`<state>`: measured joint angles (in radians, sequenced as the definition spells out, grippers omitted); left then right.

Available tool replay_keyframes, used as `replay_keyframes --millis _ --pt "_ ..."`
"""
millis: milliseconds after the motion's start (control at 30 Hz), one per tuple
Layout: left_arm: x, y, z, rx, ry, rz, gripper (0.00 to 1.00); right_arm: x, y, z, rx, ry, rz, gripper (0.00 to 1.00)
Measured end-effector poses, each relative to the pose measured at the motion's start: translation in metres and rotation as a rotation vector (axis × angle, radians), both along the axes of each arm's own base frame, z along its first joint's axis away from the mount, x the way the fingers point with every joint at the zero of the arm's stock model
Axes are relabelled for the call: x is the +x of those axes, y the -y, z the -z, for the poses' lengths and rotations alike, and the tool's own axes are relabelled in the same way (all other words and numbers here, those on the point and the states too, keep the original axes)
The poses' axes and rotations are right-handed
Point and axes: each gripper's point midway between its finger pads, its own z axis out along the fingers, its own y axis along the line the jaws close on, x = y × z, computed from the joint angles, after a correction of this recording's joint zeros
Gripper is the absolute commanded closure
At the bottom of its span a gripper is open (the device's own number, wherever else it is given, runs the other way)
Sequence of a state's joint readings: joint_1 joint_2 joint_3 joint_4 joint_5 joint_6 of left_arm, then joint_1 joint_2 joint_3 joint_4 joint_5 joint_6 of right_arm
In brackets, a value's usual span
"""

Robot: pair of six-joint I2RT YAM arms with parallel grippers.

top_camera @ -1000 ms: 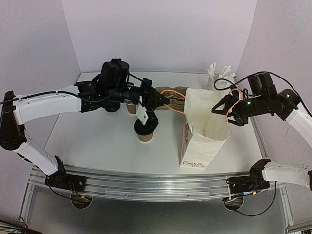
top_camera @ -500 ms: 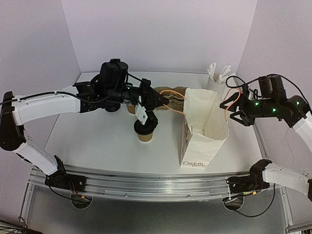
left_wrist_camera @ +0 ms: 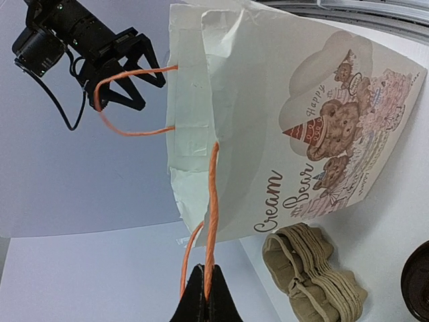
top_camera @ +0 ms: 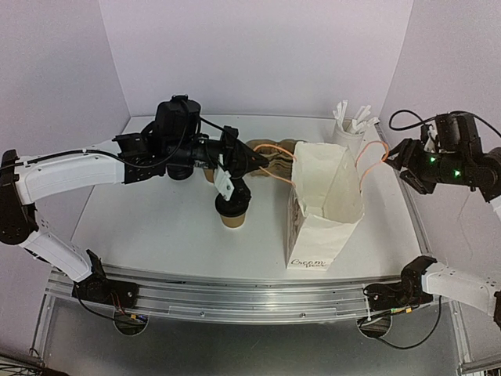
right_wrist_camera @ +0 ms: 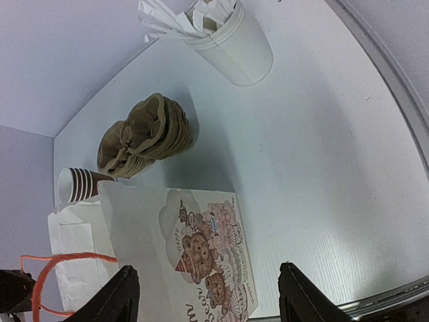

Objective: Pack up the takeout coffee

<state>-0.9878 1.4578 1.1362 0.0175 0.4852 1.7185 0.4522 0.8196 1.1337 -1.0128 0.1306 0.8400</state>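
The left gripper (left_wrist_camera: 204, 287) is pinching one orange handle (left_wrist_camera: 213, 201) of the paper bag (top_camera: 325, 205), its fingers pressed together on the cord. At the bag's two o'clock, the right gripper (right_wrist_camera: 209, 298) is holding its fingers spread, with the second handle (left_wrist_camera: 134, 72) apparently hooked over one. The takeout coffee (top_camera: 232, 213) is standing at the bag's nine o'clock. It is probably light and crushable, so gripping gently around the wall, below the lid, looks safest.

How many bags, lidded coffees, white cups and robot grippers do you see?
Bag: 1
Lidded coffee: 1
White cup: 1
Grippers: 2 (left gripper, right gripper)
Total: 5
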Motion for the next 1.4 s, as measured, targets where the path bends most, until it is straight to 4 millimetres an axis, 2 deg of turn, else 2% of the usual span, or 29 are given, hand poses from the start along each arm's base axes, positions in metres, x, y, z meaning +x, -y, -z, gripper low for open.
replay_keyframes --millis 133,233,500,600,700,967,1000,1033,1167,1267,1333,1400 --pt "0.000 0.000 0.000 -0.003 -0.001 -0.001 1.00 0.004 0.013 -0.020 -0.053 0.049 0.047 0.33" --pt "0.000 0.000 0.002 -0.002 -0.013 -0.007 1.00 0.010 0.016 -0.030 -0.090 0.065 0.051 0.33" --pt "-0.013 0.001 0.015 0.023 -0.073 -0.038 0.98 0.043 0.004 -0.030 -0.206 0.025 -0.019 0.33" --pt "-0.016 0.001 0.016 0.024 -0.083 -0.047 0.88 0.052 0.000 -0.033 -0.241 0.027 -0.048 0.33" --pt "-0.013 0.001 0.015 0.019 -0.088 -0.068 0.74 0.059 -0.002 -0.042 -0.262 0.054 -0.066 0.33" --pt "-0.007 0.000 0.011 0.009 -0.081 -0.102 0.17 0.076 -0.008 -0.062 -0.309 0.106 -0.103 0.34" --pt "-0.007 -0.002 0.008 0.003 -0.076 -0.108 0.07 0.080 -0.009 -0.065 -0.315 0.113 -0.106 0.34" --pt "-0.007 -0.003 0.005 -0.003 -0.073 -0.114 0.02 0.083 -0.010 -0.067 -0.320 0.119 -0.108 0.34" --pt "-0.008 -0.017 -0.017 -0.034 -0.103 -0.153 0.00 0.099 -0.014 -0.084 -0.335 0.167 -0.107 0.34" --pt "-0.001 -0.030 -0.047 -0.096 -0.184 -0.197 0.00 0.115 -0.019 -0.100 -0.342 0.230 -0.100 0.34" --pt "0.017 -0.045 -0.069 -0.159 -0.279 -0.254 0.00 0.128 -0.023 -0.106 -0.348 0.268 -0.094 0.34" --pt "0.046 -0.065 -0.085 -0.218 -0.375 -0.337 0.00 0.144 -0.030 -0.108 -0.351 0.297 -0.092 0.34"
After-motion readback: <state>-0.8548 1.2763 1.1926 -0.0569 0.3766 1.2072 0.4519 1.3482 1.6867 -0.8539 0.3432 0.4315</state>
